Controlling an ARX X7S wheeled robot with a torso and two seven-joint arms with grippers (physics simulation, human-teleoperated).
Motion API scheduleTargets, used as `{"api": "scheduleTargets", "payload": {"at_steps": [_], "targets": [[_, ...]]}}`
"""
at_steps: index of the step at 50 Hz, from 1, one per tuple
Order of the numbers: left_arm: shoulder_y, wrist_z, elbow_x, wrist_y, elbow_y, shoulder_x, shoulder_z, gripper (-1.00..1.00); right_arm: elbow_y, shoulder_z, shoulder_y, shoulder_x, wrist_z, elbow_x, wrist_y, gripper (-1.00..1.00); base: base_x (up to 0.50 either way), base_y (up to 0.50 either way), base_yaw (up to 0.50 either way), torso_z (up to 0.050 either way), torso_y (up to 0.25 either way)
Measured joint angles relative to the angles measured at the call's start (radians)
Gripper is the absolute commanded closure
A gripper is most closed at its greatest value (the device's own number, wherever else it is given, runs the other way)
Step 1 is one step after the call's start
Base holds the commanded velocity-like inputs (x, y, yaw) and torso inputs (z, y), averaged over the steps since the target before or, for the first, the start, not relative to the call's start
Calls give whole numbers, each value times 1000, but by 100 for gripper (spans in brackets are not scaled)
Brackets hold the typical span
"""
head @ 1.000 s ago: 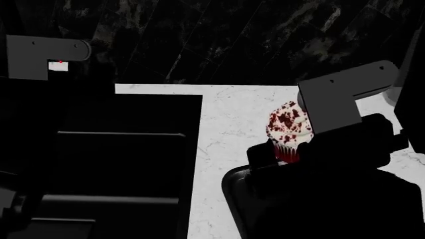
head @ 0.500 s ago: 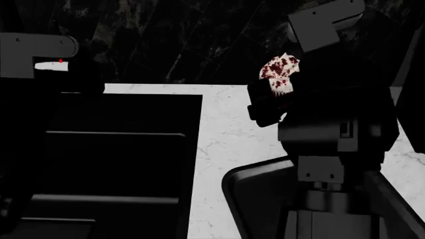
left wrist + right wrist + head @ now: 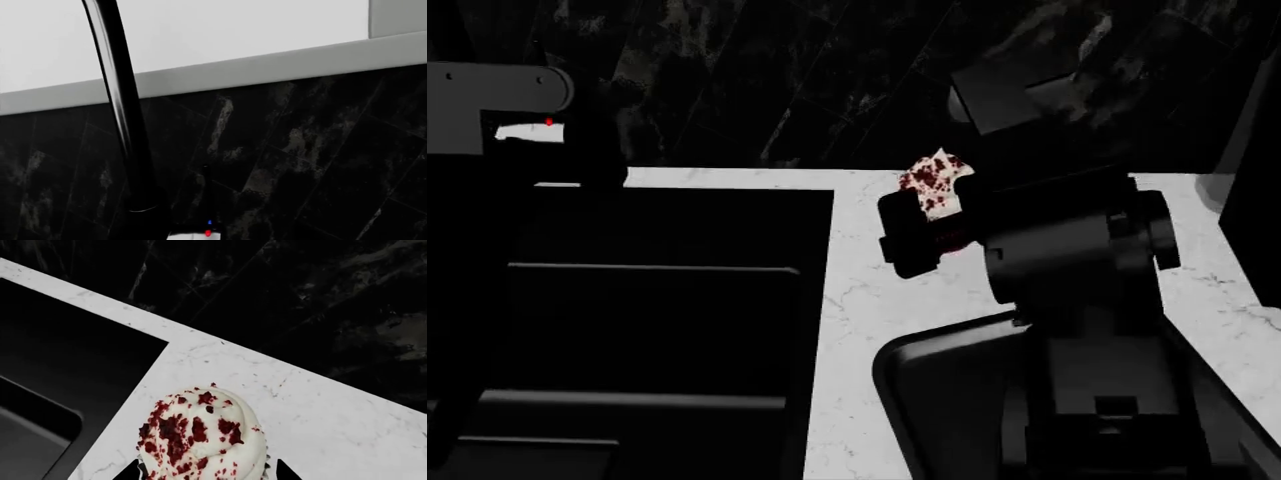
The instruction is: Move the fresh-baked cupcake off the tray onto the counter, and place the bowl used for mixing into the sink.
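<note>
The cupcake (image 3: 933, 183), with white frosting and dark red crumbs, is held in my right gripper (image 3: 941, 212) above the white marble counter (image 3: 874, 280), beyond the far edge of the black tray (image 3: 941, 400). In the right wrist view the cupcake (image 3: 200, 432) sits between two dark fingertips (image 3: 133, 473), with the counter (image 3: 313, 420) below it and the sink (image 3: 67, 360) beside it. The black sink (image 3: 667, 300) fills the left of the head view. My left gripper (image 3: 527, 130) is raised at the far left; its jaws do not show. The bowl is out of view.
The black faucet (image 3: 120, 100) rises close in front of the left wrist camera, against the dark veined backsplash (image 3: 300, 150). The same dark wall (image 3: 827, 80) runs behind the counter. My right arm (image 3: 1081, 300) covers much of the tray.
My right gripper lifted the cupcake off the tray, then carried it left and lower over the counter. The left arm shifted slightly left.
</note>
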Motion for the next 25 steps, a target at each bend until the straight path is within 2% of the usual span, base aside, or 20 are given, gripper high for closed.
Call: {"api": "scheduleTargets", "payload": {"at_steps": [12,25], "targets": [[3,-6,-3,-10,14,-6,4,-100,52,-132,-10,13,59,174,-25,100,0,0,0,0,1],[2,-9,-6,-11,15,-10,9,-100,69,-191,-19,22,97,268,-34,100,0,0,0,0,0]]}}
